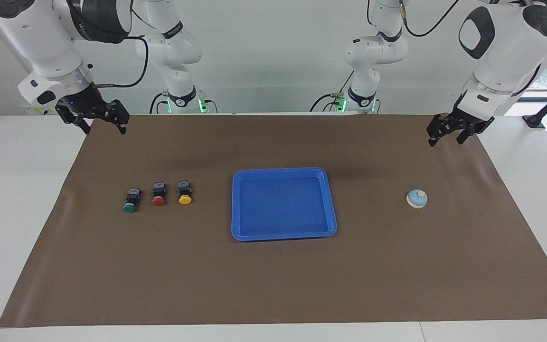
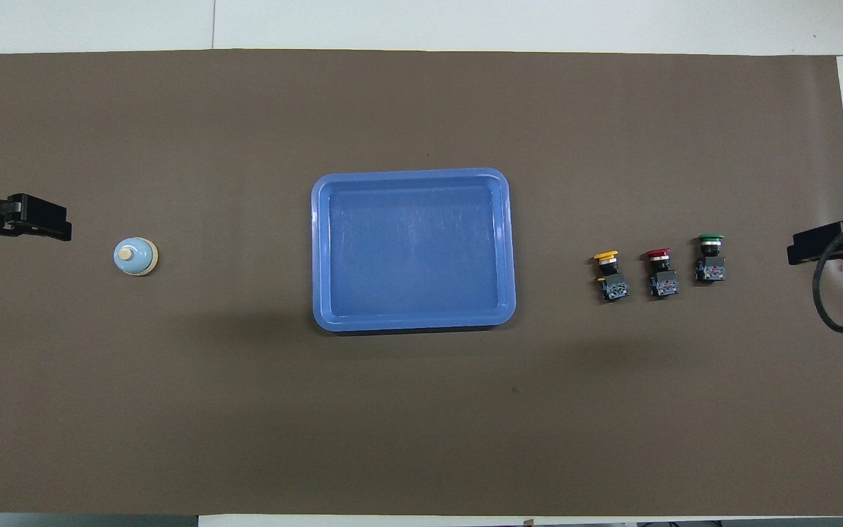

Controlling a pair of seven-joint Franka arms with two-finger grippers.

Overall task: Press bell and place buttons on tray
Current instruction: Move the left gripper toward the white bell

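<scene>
The bell (image 1: 417, 198) (image 2: 135, 256) stands on the brown mat toward the left arm's end. The blue tray (image 1: 283, 171) (image 2: 410, 174) lies in the middle with nothing in it. Three buttons lie in a row toward the right arm's end: yellow (image 1: 184, 193) (image 2: 609, 274) closest to the tray, then red (image 1: 158, 194) (image 2: 661, 272), then green (image 1: 131, 200) (image 2: 710, 256). My left gripper (image 1: 444, 141) hangs above the mat's left end, apart from the bell, its fingertips still apart and holding nothing. My right gripper (image 1: 104, 130) hovers open and empty over the mat's right end.
The brown mat (image 1: 273, 285) covers most of the white table (image 1: 17, 199). Bare mat lies all around the tray, the bell and the buttons. A black cable (image 2: 838, 293) loops by the right gripper.
</scene>
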